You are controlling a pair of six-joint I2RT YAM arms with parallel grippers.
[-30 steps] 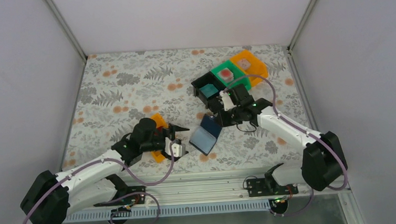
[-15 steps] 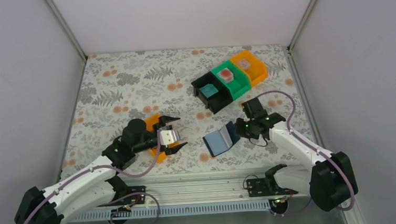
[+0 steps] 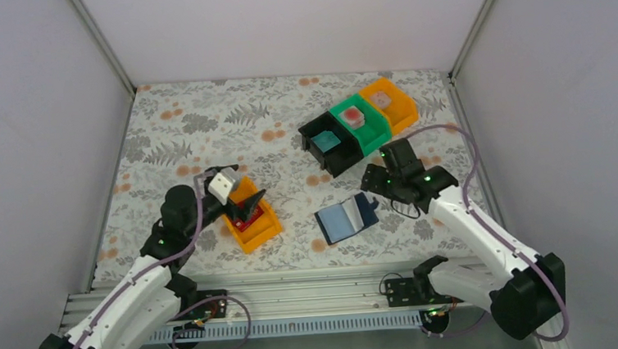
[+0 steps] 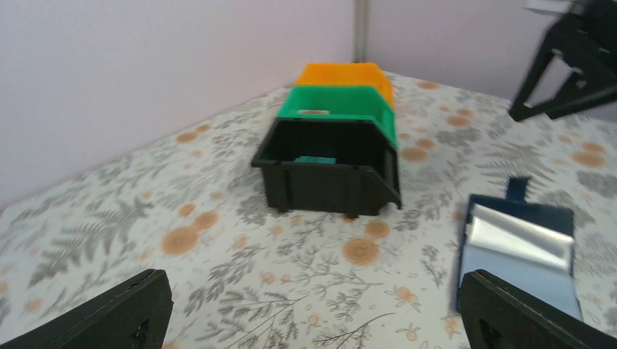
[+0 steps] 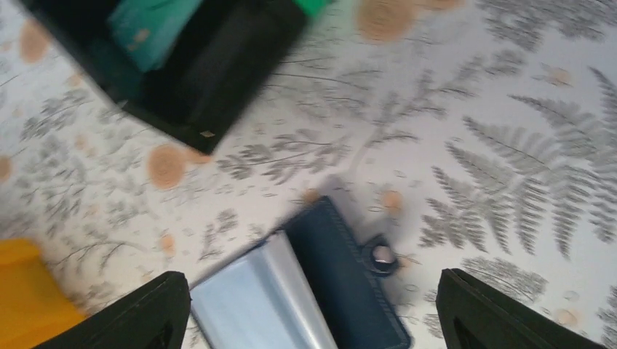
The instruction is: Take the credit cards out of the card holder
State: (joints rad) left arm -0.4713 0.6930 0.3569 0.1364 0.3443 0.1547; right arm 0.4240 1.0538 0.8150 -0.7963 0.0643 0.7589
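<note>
**Overhead view.**
- Card holder [image 3: 346,219]: lies open and flat on the floral table [image 3: 187,125], near-centre, touched by nothing.
- Right gripper [image 3: 374,182]: hangs just beyond the holder's right end, apart from it.
- Left gripper [image 3: 246,203]: hovers over the near orange bin [image 3: 264,231], which holds a red item [image 3: 247,221], probably a card.
- Far right, three bins in a row:
  - black bin [image 3: 328,148] with a teal card [image 3: 326,141];
  - green bin [image 3: 361,124] with a red card [image 3: 353,116];
  - far orange bin [image 3: 395,107] with a pinkish card [image 3: 380,99].

**Left wrist view.**
- Left gripper [image 4: 313,291]: fingers spread wide with nothing between them, so it is released.
- The three-bin row stands ahead, black bin [image 4: 327,174] nearest.
- Card holder [image 4: 520,247]: to the right, its pale sleeves facing up.

**Right wrist view.**
- Right gripper [image 5: 320,305]: fingers wide apart and empty, so it is released.
- Card holder [image 5: 320,291]: on the table below, snap tab to the right. No coloured card shows in the sleeves, though blur hides detail.

**Step in hand (judgement).** The credit cards seen all lie in bins and the holder is let go, so the task looks at or near its end. If a card remains inside, the next move calls for one gripper to pin the holder while the other pinches a card edge and slides it out.
</note>
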